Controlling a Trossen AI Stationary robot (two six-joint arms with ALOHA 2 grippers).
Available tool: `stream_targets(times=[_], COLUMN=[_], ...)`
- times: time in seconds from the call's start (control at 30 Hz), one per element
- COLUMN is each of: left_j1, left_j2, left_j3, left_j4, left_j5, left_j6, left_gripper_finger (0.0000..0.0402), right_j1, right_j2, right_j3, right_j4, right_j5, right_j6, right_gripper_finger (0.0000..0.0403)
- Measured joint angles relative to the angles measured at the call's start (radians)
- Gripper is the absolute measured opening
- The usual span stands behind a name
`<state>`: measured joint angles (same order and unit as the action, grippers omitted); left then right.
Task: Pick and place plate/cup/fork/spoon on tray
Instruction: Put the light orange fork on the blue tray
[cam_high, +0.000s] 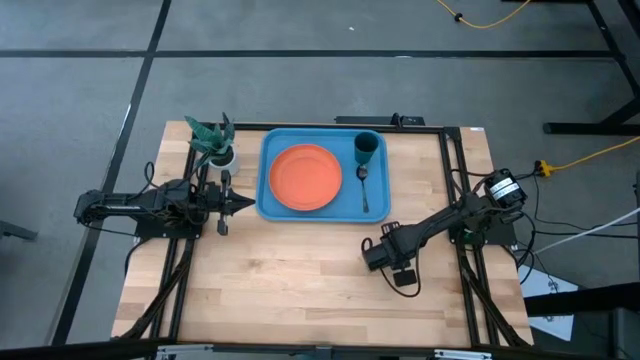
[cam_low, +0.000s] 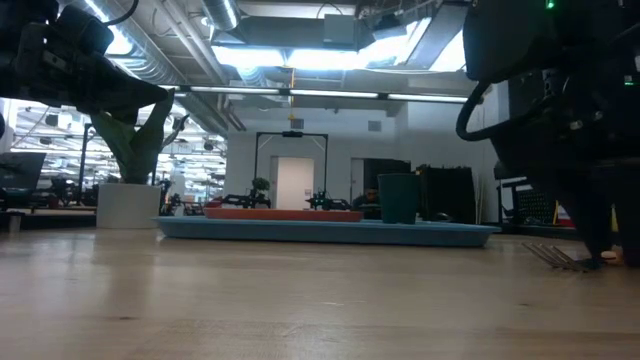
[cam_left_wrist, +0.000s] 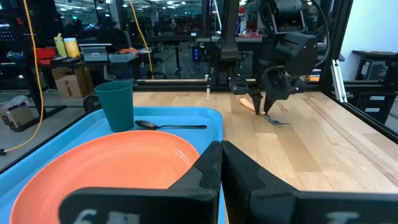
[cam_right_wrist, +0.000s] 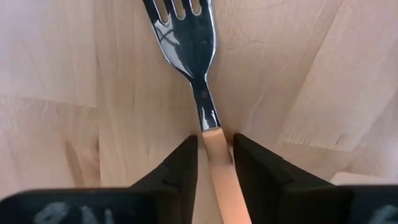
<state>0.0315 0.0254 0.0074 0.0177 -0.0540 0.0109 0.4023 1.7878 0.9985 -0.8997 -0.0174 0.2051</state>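
Note:
The fork (cam_right_wrist: 198, 68) lies flat on the bare wood to the right of the tray, silver tines leading to a light orange handle. My right gripper (cam_right_wrist: 216, 149) points down over it, open, one finger on each side of the handle's tine end. In the high view it (cam_high: 385, 250) stands near the tray's near right corner. The light-blue tray (cam_high: 268, 150) holds the orange plate (cam_high: 303, 178), the dark teal cup (cam_high: 366, 148) and the dark spoon (cam_high: 364, 190). My left gripper (cam_high: 240, 203) waits shut at the tray's left edge. My right gripper comes from above with its fingers (cam_right_wrist: 186, 162) straddling the fork's handle (cam_right_wrist: 214, 140) just behind the metal neck, and the fork lies flat on the table. I cannot tell whether the fingers touch the handle.
A small white pot with a green plant (cam_high: 215, 145) stands at the tray's far left corner, beside my left arm. Open wood stretches across the near half of the table (cam_high: 300, 290). Black frame rails run along both side edges.

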Motion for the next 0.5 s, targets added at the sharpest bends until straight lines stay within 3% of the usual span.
stream_targets(times=[0.3,0.5], left_j1=[0.0,0.0], left_j2=[0.0,0.0], left_j3=[0.0,0.0], left_j4=[0.0,0.0], left_j5=[0.0,0.0], left_j6=[0.0,0.0], left_gripper_finger=[0.0,0.0], right_j1=[0.0,0.0], right_j2=[0.0,0.001], right_j3=[-0.001,0.014], right_j4=[0.017,0.048], right_j5=[0.0,0.0], right_j6=[0.168,0.389], right_gripper_finger=[0.0041,0.0039])
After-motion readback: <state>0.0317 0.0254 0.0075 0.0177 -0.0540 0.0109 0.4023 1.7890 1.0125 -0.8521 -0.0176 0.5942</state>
